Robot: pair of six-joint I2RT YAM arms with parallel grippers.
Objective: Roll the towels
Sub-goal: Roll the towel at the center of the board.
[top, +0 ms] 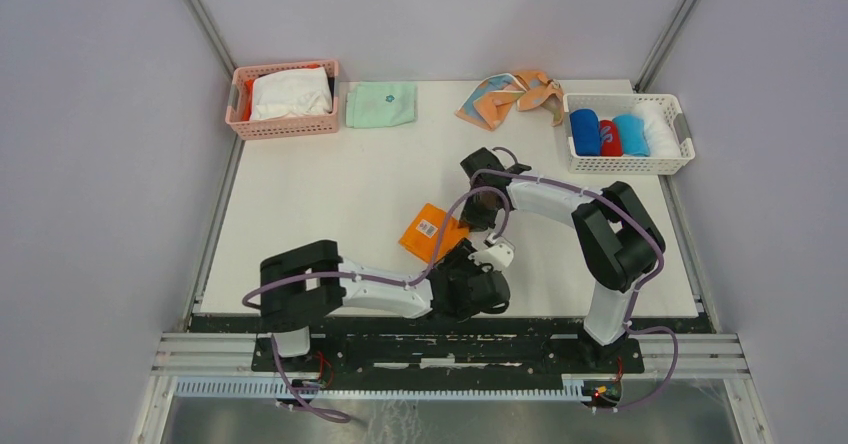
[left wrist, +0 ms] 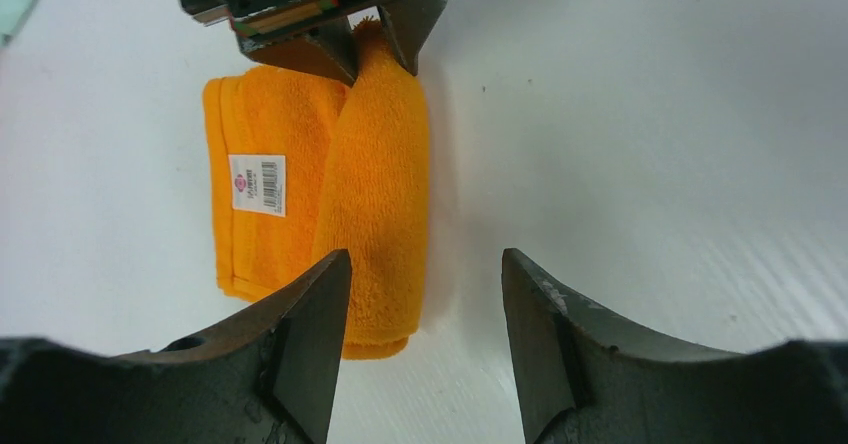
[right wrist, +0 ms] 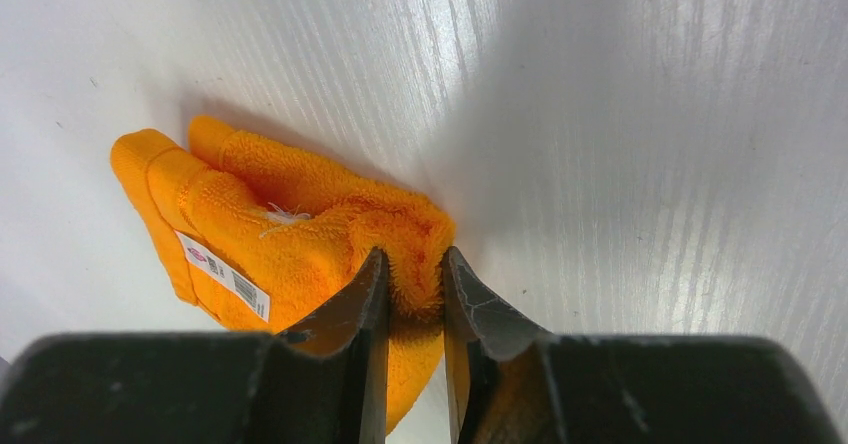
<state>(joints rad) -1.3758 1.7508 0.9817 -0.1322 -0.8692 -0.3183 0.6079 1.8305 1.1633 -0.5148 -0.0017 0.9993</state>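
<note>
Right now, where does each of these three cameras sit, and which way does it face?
Top external: above and behind, looking down on the table; left arm and right arm show whole.
Left wrist: on the left arm, looking along the open left gripper at the orange towel.
Right wrist: on the right arm, looking past the right gripper, pinched on that towel.
Shared: both wrist views show the towel; the left one also shows the right gripper.

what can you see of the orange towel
The orange towel is bright, fuzzy terry-like cloth lying on the white table, partly rolled: one side forms a thick roll, the other lies flat and carries a white barcode label. The right gripper has its jaws pinched on the roll's far end; the left gripper stands open at its near end, not gripping.
</note>
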